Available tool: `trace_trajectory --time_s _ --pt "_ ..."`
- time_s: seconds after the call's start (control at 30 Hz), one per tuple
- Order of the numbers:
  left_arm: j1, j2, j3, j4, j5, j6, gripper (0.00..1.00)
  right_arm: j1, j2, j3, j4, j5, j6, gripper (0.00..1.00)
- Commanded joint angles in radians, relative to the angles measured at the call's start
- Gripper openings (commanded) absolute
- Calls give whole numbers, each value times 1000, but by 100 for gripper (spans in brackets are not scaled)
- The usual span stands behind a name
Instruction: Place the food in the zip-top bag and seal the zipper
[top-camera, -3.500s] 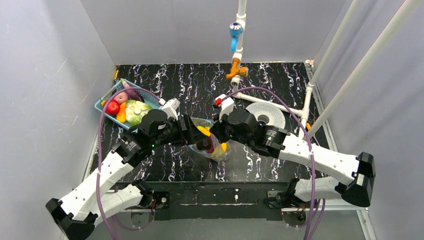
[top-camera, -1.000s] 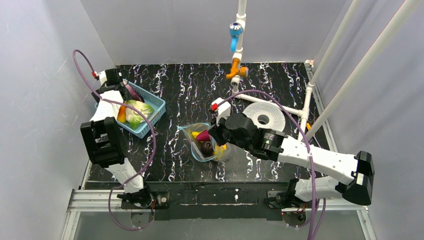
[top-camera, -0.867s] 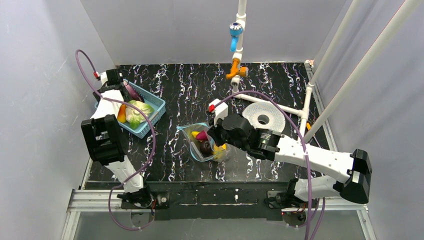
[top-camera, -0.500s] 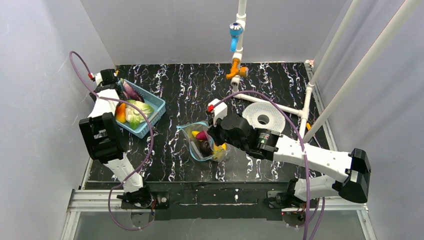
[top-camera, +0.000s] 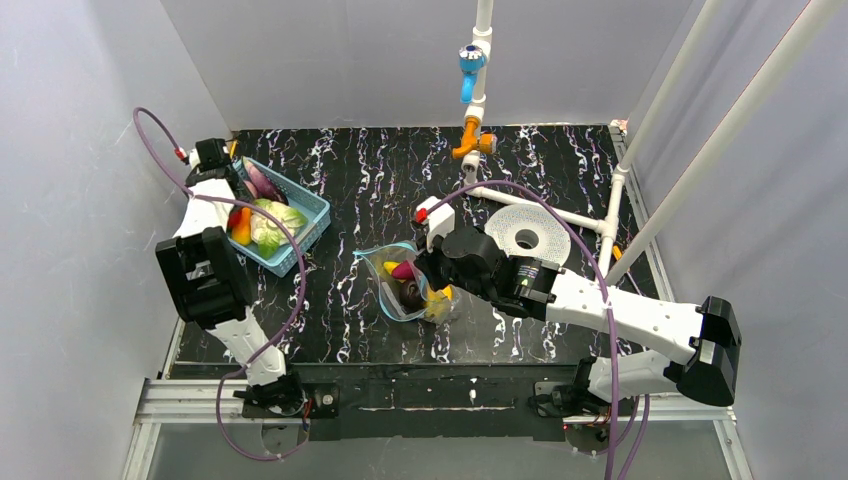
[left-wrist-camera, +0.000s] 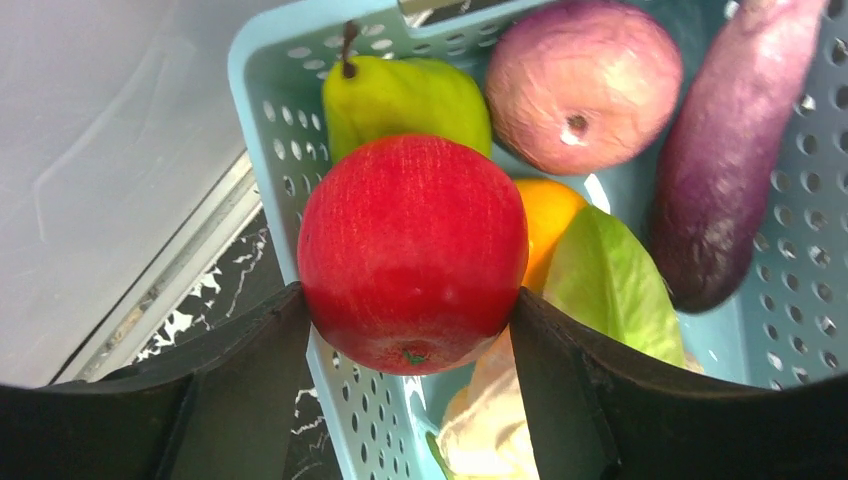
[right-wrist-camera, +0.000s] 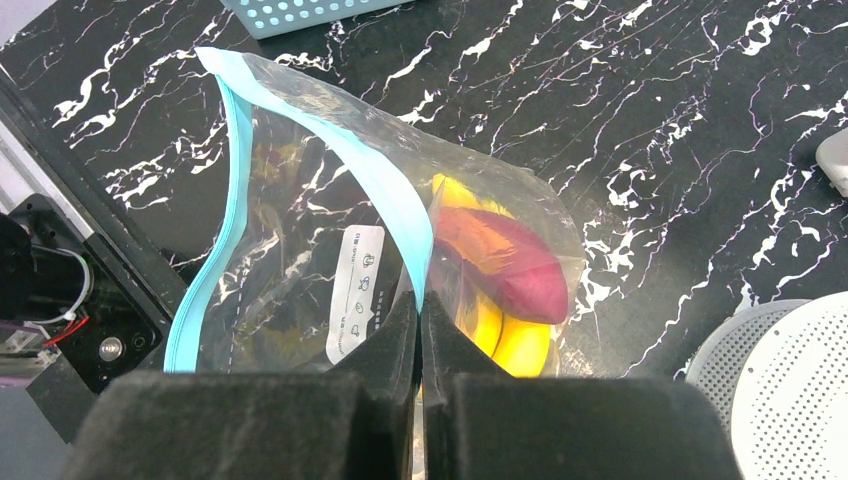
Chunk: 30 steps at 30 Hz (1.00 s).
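Observation:
A red apple (left-wrist-camera: 412, 250) sits between my left gripper's (left-wrist-camera: 405, 310) black fingers (left-wrist-camera: 250, 370), which touch it on both sides, over the near corner of the blue basket (left-wrist-camera: 270, 130). In the top view that gripper (top-camera: 230, 208) is at the basket's left end. The clear zip-top bag (right-wrist-camera: 300, 250) stands open mid-table. My right gripper (right-wrist-camera: 420, 310) is shut on its teal zipper (right-wrist-camera: 400, 210) edge. Inside the bag lie a yellow banana (right-wrist-camera: 500, 340) and a dark red-purple piece (right-wrist-camera: 510, 265).
More food fills the basket (top-camera: 305, 215): a green pear (left-wrist-camera: 400, 95), a pink round fruit (left-wrist-camera: 585, 80), a purple eggplant (left-wrist-camera: 730, 170), an orange piece (left-wrist-camera: 550, 215) and green leaves (left-wrist-camera: 610, 280). A white perforated disc (top-camera: 530, 232) and white pipe frame (top-camera: 540, 205) stand right of the bag.
My left arm has swung from the bag to the basket. Over the last second its jaws have narrowed onto the apple. The right gripper has kept its hold on the bag's edge.

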Motion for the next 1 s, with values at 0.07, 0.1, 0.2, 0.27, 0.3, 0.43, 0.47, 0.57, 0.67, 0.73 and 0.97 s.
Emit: trace_trajectory --time_s 0.07,0.1,0.2,0.27,0.3,0.43,0.47,0.57,0.67,0.73,0.97 --pt "-63 -172 -74 -14 119 15 8 -3 -5 7 45 21 -16 3" --pt "-89 -204 -99 -11 120 25 6 -3 -5 7 44 21 -16 3" --pt "-191 -325 -157 -31 104 61 3 -3 -10 3 49 16 -14 3" --pt "-217 -412 -191 -74 170 33 2 -3 -13 -6 60 11 -13 3" --pt "-218 -461 -209 -109 224 3 1 -3 -13 -6 60 9 -12 3" --pt "-219 -684 -304 -161 453 -103 1 -3 -11 0 53 0 -6 3" --pt "-218 -738 -332 -163 515 -122 1 -3 -12 -4 57 -1 -5 3" --pt "-217 -876 -389 -203 650 -202 0 -3 -13 1 53 -11 0 3" --pt "-217 -946 -444 -200 842 -301 0 -3 -6 19 35 -18 3 2" --pt "-217 -974 -477 -157 1012 -376 0 -3 -2 26 33 -14 3 2" --pt "-266 -1142 -540 13 1298 -461 0 -3 -11 2 52 -10 4 2"
